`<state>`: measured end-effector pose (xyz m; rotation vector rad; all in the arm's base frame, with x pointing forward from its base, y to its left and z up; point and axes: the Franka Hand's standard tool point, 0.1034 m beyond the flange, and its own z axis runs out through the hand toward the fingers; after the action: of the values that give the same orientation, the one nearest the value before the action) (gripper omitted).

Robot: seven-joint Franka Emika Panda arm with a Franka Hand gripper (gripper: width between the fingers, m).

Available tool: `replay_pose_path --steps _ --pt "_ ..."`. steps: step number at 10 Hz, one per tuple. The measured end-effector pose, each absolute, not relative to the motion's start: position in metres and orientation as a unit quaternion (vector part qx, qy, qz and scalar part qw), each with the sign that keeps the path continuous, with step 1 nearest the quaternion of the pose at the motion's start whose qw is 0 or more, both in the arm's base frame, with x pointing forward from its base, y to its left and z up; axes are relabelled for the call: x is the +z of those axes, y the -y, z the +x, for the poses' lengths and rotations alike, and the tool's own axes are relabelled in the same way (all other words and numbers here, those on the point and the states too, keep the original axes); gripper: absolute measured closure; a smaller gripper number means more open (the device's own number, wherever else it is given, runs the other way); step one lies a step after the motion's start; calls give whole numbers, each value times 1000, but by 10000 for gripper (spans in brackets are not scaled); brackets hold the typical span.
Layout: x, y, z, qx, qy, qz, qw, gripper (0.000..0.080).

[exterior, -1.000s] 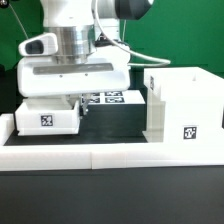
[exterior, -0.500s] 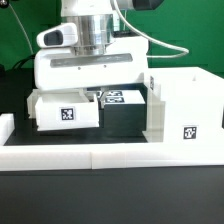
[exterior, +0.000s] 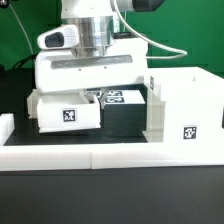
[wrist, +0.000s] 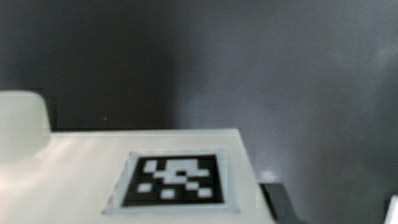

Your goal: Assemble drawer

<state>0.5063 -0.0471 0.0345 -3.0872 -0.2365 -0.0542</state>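
Observation:
In the exterior view my gripper [exterior: 86,97] is shut on a small white drawer tray [exterior: 66,113] with a black-and-white tag on its front. It holds the tray just off the table, left of the large boxy white shell [exterior: 183,105], with a dark gap between them. The shell's open side faces the tray. The wrist view shows the tray's tagged face [wrist: 175,180] close up, with one pale fingertip [wrist: 270,192] against its edge. The second small tray is mostly hidden behind the held one.
The marker board [exterior: 120,97] lies flat on the table behind the tray and shell. A low white border wall [exterior: 110,156] runs along the front and up the exterior view's left [exterior: 5,125]. Green backdrop behind.
From one second ago the arm moved toward the exterior view's right and slightly up, carrying the tray closer to the shell. Nothing has visibly moved in the last half second.

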Motion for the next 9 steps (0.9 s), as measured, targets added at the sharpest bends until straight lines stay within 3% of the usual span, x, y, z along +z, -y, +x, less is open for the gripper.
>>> replay_pose_path --steps 9 --pt "26 45 508 -3 402 -916 4 757"
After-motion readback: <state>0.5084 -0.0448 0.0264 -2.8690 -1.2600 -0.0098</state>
